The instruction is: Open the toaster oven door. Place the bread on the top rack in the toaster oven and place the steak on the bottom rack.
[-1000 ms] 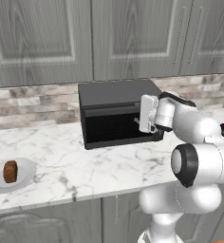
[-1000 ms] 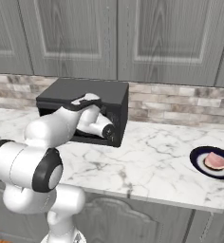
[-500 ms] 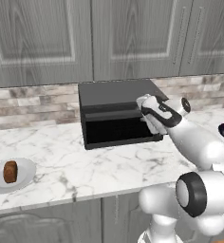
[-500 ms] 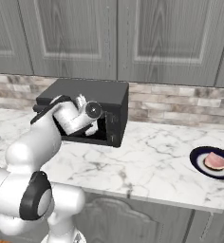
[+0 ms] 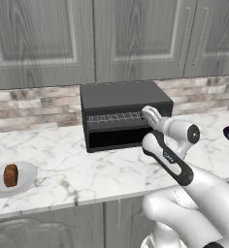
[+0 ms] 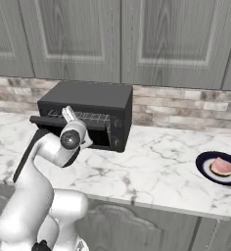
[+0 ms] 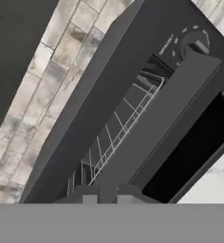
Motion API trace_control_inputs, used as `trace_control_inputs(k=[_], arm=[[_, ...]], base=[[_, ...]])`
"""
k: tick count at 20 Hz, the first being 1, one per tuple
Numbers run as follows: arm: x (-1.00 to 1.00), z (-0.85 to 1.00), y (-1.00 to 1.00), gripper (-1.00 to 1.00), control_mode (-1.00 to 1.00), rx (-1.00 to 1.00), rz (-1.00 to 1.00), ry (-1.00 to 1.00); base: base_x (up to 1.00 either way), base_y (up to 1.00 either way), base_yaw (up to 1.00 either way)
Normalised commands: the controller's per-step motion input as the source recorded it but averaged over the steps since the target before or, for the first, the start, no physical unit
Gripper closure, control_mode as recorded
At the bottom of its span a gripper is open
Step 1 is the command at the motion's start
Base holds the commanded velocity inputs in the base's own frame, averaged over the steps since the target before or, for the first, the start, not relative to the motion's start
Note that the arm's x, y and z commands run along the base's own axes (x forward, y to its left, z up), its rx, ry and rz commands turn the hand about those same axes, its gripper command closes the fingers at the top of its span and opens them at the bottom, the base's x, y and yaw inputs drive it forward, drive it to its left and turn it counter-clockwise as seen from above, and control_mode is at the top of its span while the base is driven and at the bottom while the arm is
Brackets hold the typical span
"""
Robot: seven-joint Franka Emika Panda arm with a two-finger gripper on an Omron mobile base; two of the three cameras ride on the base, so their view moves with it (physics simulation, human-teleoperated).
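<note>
The black toaster oven (image 5: 123, 97) stands against the backsplash. The toaster oven door (image 5: 114, 139) (image 6: 49, 122) (image 7: 180, 109) leans out a little at the top. In the gap above it shows the top rack (image 5: 117, 117) (image 6: 88, 116) (image 7: 118, 137); the bottom rack is hidden behind the door. My gripper (image 5: 149, 112) (image 6: 67, 112) (image 7: 107, 199) is shut on the door's upper edge near its right end. The bread (image 5: 10, 175) lies on a white plate (image 5: 26, 172) far left. The steak (image 6: 221, 166) lies on a dark blue plate (image 6: 205, 162) far right.
The oven's control knobs (image 6: 118, 125) (image 7: 194, 45) sit right of the door. The marble counter (image 5: 77, 164) runs in front of the oven, with its front edge near the base. Grey cabinets (image 5: 111, 38) hang above the oven.
The fingers have closed on the door's top edge. The arm has shifted and the door has tipped outward a little, baring the wire rack behind it.
</note>
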Motion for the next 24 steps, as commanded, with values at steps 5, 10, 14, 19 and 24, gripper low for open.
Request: trace_control_inputs(k=[5, 10, 14, 19, 24], arm=[[-1.0, -0.92, 0.01, -1.0, -1.0, -0.33, 0.33, 0.57], [-0.28, 0.71, -0.1, -1.0, -1.0, 0.0, 0.24, 0.19], [0.97, 1.0, -0.01, -1.0, -1.0, 0.11, 0.19, 0.26], [0.68, 0.81, 0.0, -1.0, -1.0, -0.18, 0.15, 0.37], [0.05, -0.26, 0.0, -1.0, -1.0, -0.59, 0.22, 0.24]], base=[[0.0, 0.0, 0.0], [0.0, 0.0, 0.0], [0.0, 0.0, 0.0], [0.0, 0.0, 0.0], [0.0, 0.0, 0.0]])
